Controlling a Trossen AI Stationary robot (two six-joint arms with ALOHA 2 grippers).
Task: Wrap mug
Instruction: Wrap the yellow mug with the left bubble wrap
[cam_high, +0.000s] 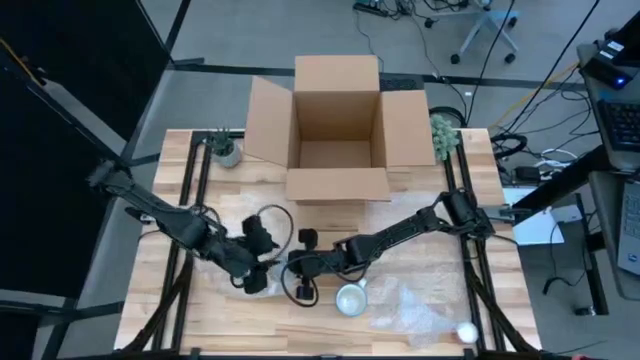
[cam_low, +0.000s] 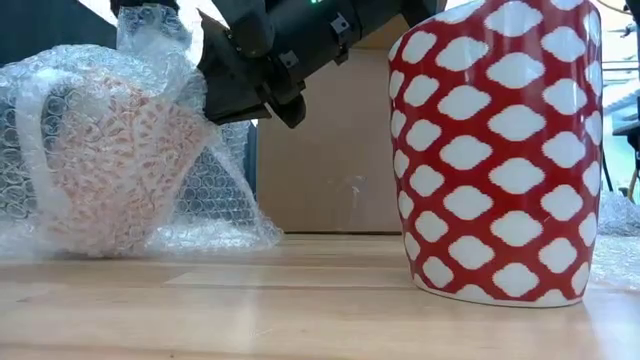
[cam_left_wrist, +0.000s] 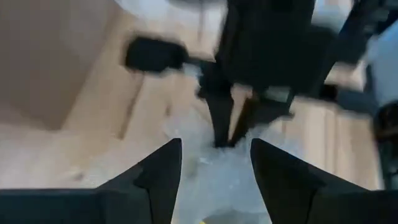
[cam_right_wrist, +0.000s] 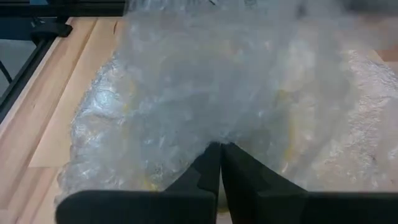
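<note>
Clear bubble wrap sheet (cam_right_wrist: 249, 93) pinched between the closed jaws of the right gripper (cam_right_wrist: 221, 155), film bunched up right at the fingertips. Left gripper (cam_left_wrist: 214, 165) just opposite, jaws spread apart and holding nothing, hovering over the same crinkled plastic. Under that wrap, a red-and-white patterned mug (cam_low: 110, 150), standing on the light wooden surface (cam_low: 300, 300) near its front edge, between the two grippers. Just beside it, toward the right arm, a second red-and-white patterned mug (cam_low: 500, 150), bare and upright. Farther right, a loose sheet of bubble wrap (cam_high: 415, 310) lying flat. At the back of the surface, an open brown cardboard box (cam_high: 338, 130), flaps spread.
</note>
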